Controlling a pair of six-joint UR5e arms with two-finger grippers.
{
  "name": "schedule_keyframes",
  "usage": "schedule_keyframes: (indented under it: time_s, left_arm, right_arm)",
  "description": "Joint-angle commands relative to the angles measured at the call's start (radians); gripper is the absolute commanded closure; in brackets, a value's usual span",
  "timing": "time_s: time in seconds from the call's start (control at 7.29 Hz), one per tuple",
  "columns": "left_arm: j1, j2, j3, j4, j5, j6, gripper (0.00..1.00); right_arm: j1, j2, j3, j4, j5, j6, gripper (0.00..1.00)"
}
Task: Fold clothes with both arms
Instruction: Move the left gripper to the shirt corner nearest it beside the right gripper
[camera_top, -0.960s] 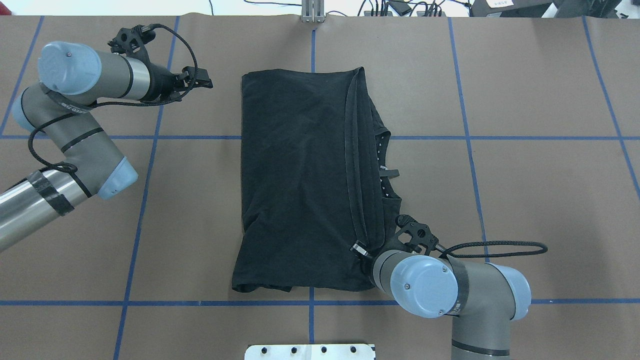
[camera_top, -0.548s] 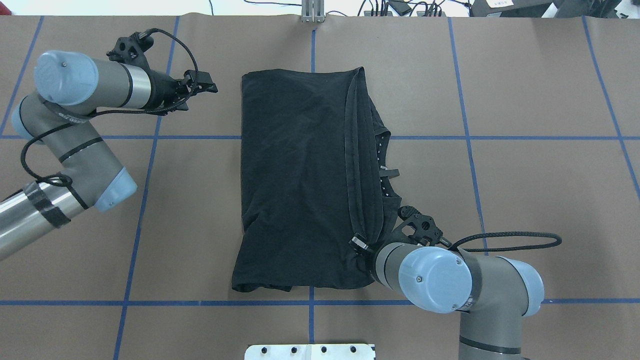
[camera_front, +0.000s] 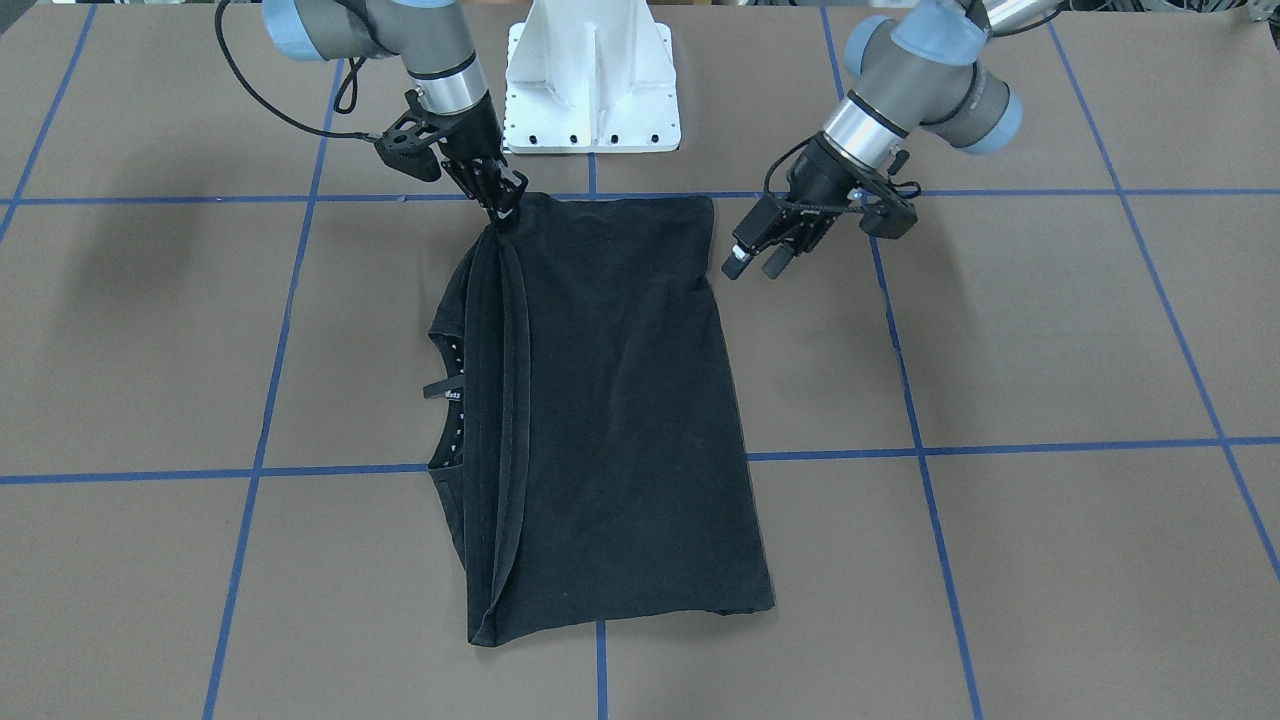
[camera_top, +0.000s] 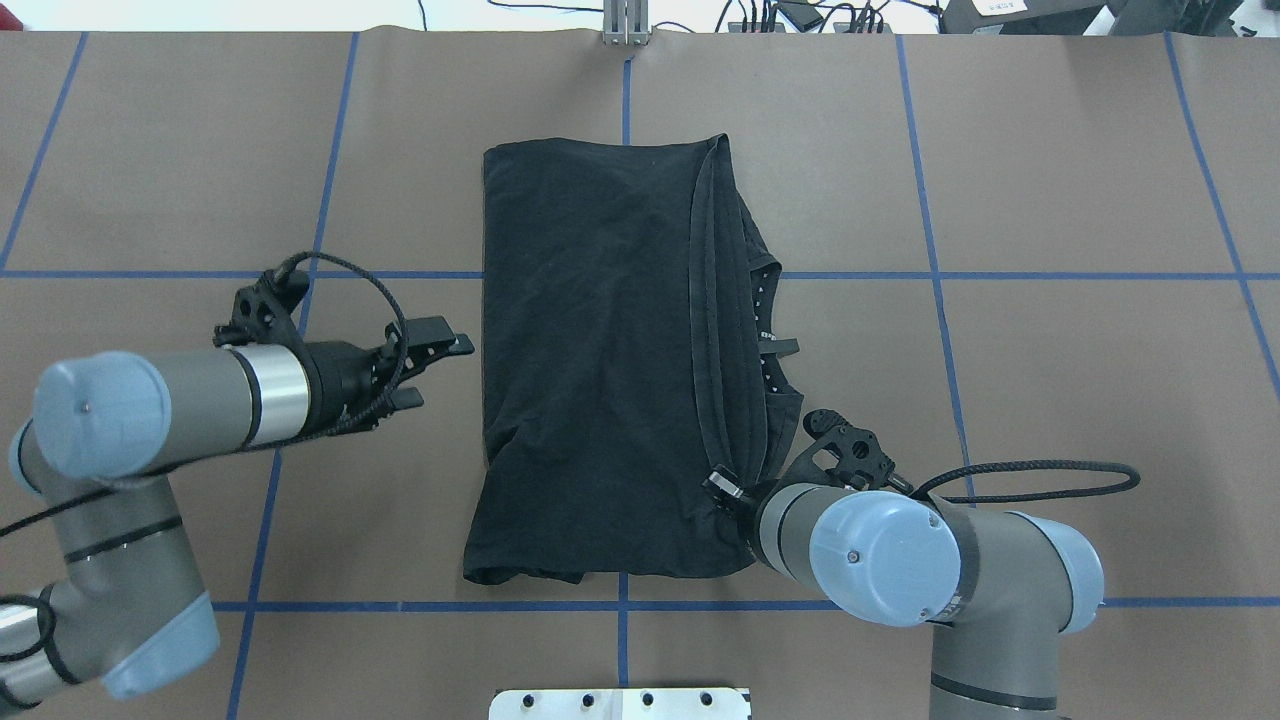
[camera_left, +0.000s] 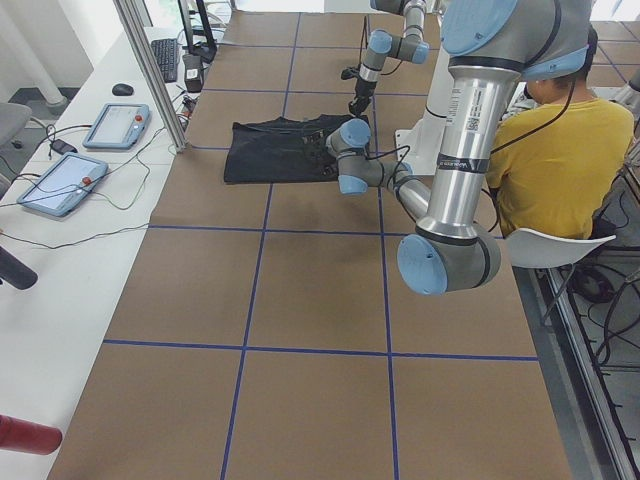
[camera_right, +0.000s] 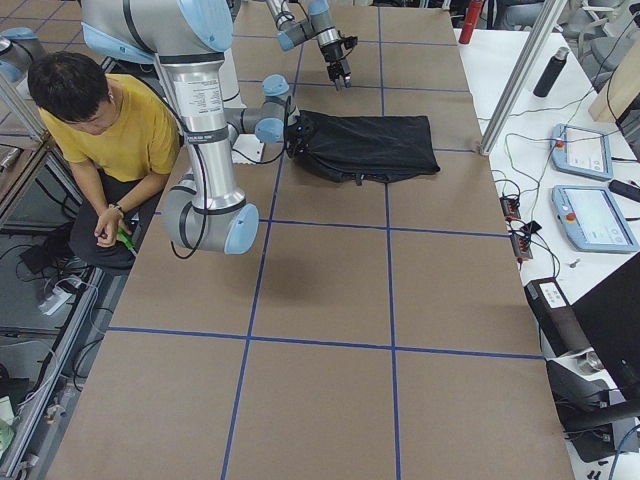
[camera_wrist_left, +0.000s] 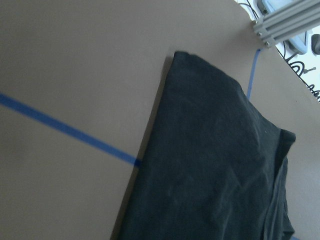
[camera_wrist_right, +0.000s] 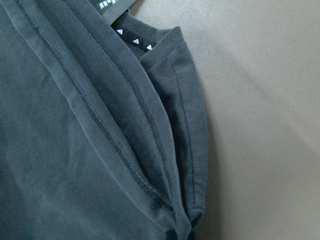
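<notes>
Though the T-shirt (camera_top: 600, 360) lies mid-frame already folded lengthwise, the crosswise folds remain (half done, I'd say). The right gripper (camera_front: 503, 212) seems pinched on its corner; the left gripper (camera_front: 756, 262) hangs spread just beside the opposite edge.

Left arm (camera_top: 160, 415) is seen bent hard at the elbow, wrist tipped steeply down and pointed right. Its end effector (camera_top: 438, 372) is held well above the surface, fingers spread wide, nothing in them. Right arm (camera_top: 985, 575) is tucked in at the near side, wrist tipped down, end effector (camera_top: 722, 488) pinched closed on the T-shirt (camera_top: 600, 350) at its near right corner.
</notes>
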Motion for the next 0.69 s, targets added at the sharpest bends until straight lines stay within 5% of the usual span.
schedule_keyframes:
  time_s: [0.0,0.55]
  left_arm:
    - [0.134,0.025,-0.007,0.006,0.101,-0.053,0.01]
    - [0.235,0.030,0.011,0.063,0.103,-0.051,0.11]
  right_arm:
    - [0.005,-0.001,0.006,-0.002,0.000,0.000,1.00]
    - [0.008,-0.001,0.004,-0.002,0.002,0.000,1.00]
